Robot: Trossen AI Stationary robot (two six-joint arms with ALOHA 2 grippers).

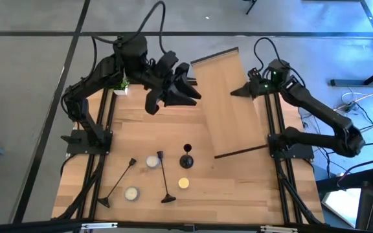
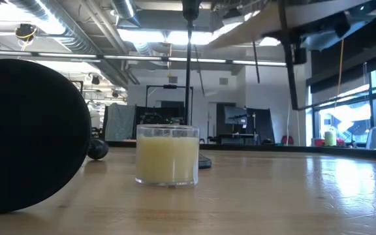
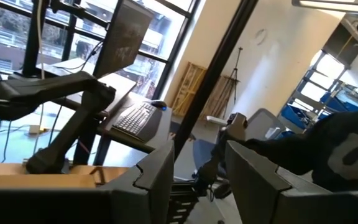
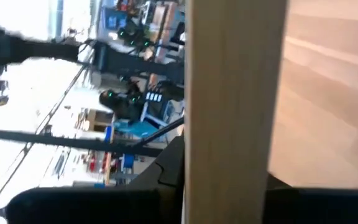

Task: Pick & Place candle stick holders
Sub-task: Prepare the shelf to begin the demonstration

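Two tall black candle stick holders lie on the table, one at the near left (image 1: 118,182) and one beside it (image 1: 164,176). The short holder (image 1: 186,158) stands upright on its round base; its stem shows in the low view (image 2: 188,72). My left gripper (image 1: 168,100) hovers open and empty over the table's far middle, and it also shows in the left wrist view (image 3: 197,180). My right gripper (image 1: 238,92) is shut on a wooden board (image 1: 228,107) at the far right. My right gripper holds the board by its right long edge (image 4: 232,155), near the far end, pinched between the two fingers. The fingers come level from the table's right side, across that edge. The board is raised and tilted; the low view shows its underside (image 2: 273,26) overhead.
Two white candles (image 1: 153,162) (image 1: 131,193) and a yellow one (image 1: 184,183) sit among the holders; one candle glass (image 2: 167,153) is close in the low view. A small green potted plant (image 1: 120,87) stands at the far left. Bare wood lies at the near right.
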